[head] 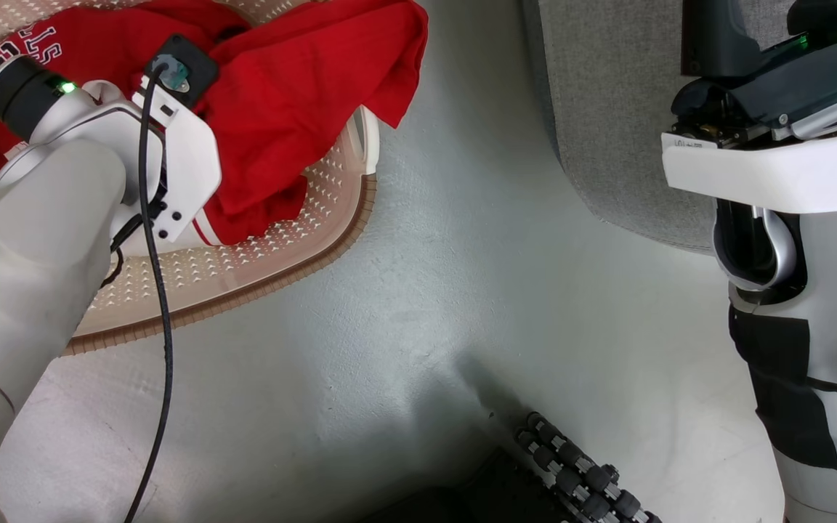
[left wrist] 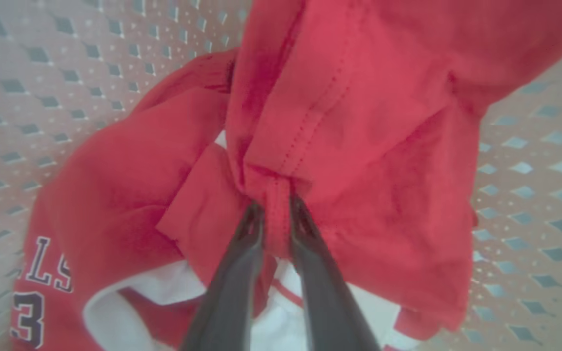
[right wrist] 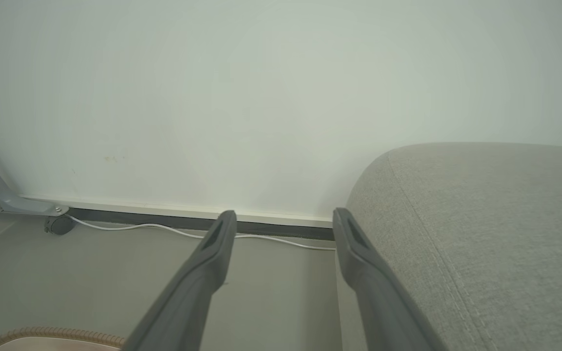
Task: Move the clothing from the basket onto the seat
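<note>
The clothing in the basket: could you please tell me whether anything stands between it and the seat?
Nothing visible does: bare floor separates the basket from the seat. The left pincer grips a fold of the clothing.

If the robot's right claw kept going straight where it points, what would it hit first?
Probably the pale wall near its dark baseboard, beyond open floor. One finger of the right gripper runs close beside the grey sofa and might brush it; depth is unclear.

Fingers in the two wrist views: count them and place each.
4. Two left fingers pinch a fold of the clothing over the basket; two right fingers stand apart above the floor, beside the seat.
</note>
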### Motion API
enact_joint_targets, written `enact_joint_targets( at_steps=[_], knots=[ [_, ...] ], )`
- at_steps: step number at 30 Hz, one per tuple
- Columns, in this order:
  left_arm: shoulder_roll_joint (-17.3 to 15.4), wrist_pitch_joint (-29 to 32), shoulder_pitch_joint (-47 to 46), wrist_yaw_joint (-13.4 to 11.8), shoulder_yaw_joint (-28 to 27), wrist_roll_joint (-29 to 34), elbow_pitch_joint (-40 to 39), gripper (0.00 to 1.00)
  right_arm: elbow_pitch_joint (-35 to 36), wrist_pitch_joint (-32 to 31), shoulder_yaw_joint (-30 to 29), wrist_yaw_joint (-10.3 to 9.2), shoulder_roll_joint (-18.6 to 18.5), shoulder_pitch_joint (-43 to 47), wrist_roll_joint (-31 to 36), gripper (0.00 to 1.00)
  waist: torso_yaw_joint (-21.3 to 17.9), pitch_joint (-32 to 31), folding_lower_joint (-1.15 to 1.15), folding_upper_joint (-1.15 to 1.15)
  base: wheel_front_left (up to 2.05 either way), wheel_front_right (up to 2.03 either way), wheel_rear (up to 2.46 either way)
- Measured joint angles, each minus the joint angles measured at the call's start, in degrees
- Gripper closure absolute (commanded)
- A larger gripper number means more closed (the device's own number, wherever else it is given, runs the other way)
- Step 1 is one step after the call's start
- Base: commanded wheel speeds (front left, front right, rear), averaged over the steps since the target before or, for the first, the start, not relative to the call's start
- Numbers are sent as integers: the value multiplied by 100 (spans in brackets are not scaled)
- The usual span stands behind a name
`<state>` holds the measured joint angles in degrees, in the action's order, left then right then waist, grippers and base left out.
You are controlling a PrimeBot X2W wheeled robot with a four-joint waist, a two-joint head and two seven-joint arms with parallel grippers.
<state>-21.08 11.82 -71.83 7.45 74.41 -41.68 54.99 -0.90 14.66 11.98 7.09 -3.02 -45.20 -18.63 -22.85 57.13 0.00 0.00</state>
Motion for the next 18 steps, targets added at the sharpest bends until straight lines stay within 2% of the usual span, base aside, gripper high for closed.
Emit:
enact_joint_targets(
  at_steps=[11, 18],
  knots=[
    [-77, -716, 233, 1, 1, -225, -123, 100, -196, 0, 100, 0, 3, -154, -7, 0, -67, -282, 0, 0, 0, 0, 0],
    [207, -1492, 617, 0, 1, -579, -73, 100, -595, 0, -9, 0, 2, -114, 265, 0, 92, -789, 0, 0, 0, 0, 0]
  ],
)
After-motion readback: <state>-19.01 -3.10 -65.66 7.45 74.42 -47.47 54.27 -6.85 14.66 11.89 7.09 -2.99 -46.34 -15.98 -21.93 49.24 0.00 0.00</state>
